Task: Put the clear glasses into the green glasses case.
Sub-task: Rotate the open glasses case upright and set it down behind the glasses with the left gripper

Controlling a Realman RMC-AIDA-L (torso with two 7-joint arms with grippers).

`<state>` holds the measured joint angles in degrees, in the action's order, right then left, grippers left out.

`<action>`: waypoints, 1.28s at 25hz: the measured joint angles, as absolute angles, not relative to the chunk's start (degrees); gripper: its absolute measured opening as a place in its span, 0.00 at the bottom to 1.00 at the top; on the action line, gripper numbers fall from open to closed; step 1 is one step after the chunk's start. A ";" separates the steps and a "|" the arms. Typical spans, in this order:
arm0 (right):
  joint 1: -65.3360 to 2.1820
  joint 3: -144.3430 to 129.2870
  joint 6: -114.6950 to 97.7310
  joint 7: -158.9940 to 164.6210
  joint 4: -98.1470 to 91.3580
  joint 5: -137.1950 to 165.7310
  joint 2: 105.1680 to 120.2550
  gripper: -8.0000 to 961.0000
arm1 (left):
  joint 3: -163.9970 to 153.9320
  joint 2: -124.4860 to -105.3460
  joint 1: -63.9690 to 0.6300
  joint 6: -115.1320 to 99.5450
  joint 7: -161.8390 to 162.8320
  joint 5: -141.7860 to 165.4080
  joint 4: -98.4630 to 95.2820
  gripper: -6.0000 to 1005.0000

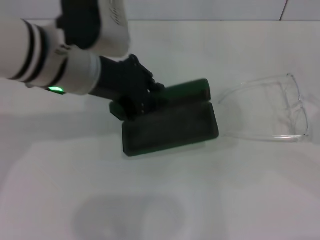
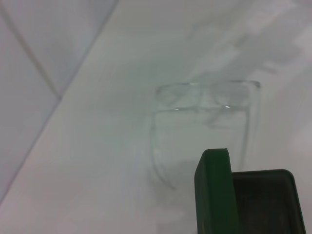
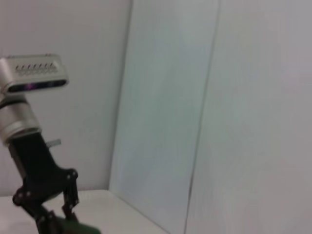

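Observation:
The green glasses case (image 1: 172, 127) hangs open above the table in my left gripper, its dark lining facing up and its lid (image 1: 189, 90) standing along the far side. My left gripper (image 1: 148, 97) is at the lid's left end, its black fingers closed on the lid's edge. The left wrist view shows the lid (image 2: 214, 190) edge-on beside the lined base (image 2: 265, 204). The clear glasses (image 1: 294, 107) rest on the table to the right of the case, arms unfolded and pointing toward it; they also show beyond the lid as clear glasses (image 2: 204, 95). My right gripper is out of view.
The white table (image 1: 150, 200) runs to a pale wall at the back. From the right wrist view, the left gripper (image 3: 56, 214) appears low in front of a wall corner.

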<state>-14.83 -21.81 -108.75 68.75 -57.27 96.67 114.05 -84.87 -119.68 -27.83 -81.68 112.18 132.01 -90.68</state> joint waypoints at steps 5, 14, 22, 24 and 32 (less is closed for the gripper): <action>-13.26 -19.46 -110.46 68.75 -56.29 96.67 114.19 0.92 | -86.89 -119.73 -31.07 -79.13 111.58 134.79 -84.85 0.21; -12.80 -14.62 -112.75 68.58 -54.79 97.09 114.09 0.92 | -94.64 -119.78 -32.15 -72.33 111.53 139.03 -81.73 0.21; -12.51 -14.17 -112.62 68.55 -54.76 97.20 113.82 0.92 | -99.07 -119.96 -32.64 -66.01 112.62 139.28 -81.55 0.22; -12.47 -13.96 -112.74 68.55 -54.75 97.20 113.77 0.92 | -99.40 -119.97 -32.79 -65.79 112.80 139.47 -81.49 0.22; -12.47 -13.85 -112.92 68.55 -54.67 97.15 113.70 0.92 | -101.41 -120.02 -33.04 -64.01 115.16 142.98 -80.50 0.22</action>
<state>-12.47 -13.85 -112.92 68.55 -54.67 97.15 113.70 -101.41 -120.02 -33.04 -64.01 115.16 142.98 -80.50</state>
